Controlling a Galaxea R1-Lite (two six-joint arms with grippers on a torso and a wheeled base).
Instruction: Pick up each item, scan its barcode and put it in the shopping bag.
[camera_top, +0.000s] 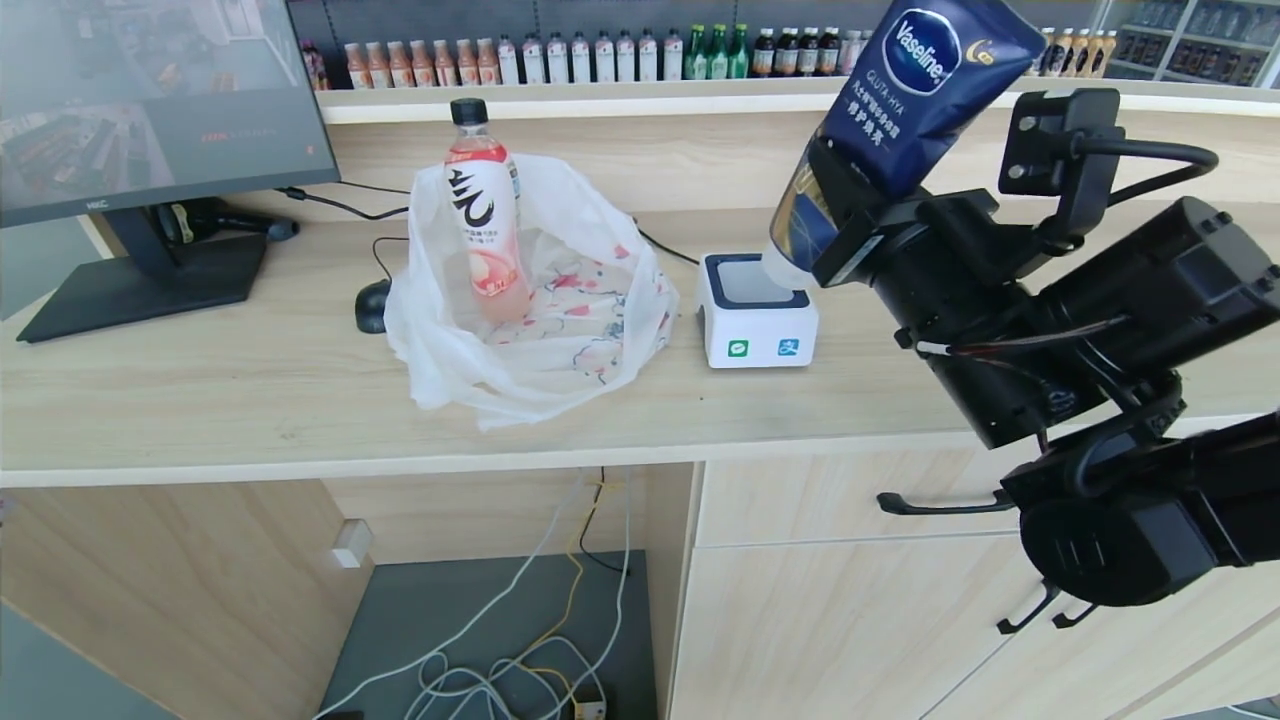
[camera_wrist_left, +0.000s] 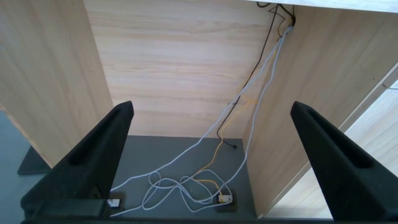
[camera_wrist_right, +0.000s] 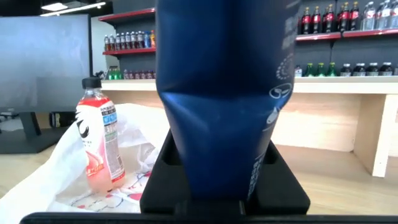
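While right gripper clamps one tube, one bottle in one bag, left gripper spread, empty.

Bottle in bag; scanner right of bag, tube above it

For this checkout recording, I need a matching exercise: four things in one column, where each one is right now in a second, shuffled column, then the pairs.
Things
1. pink bottle
2. blue tube
3. scanner
4. mouse

Places
A. on the counter, right of the shopping bag
B. clamped in the right gripper, cap end down, over the scanner
C. on the counter, left of the shopping bag
D. standing upright inside the shopping bag

Pairs: 1-D, 2-B, 3-A, 4-C
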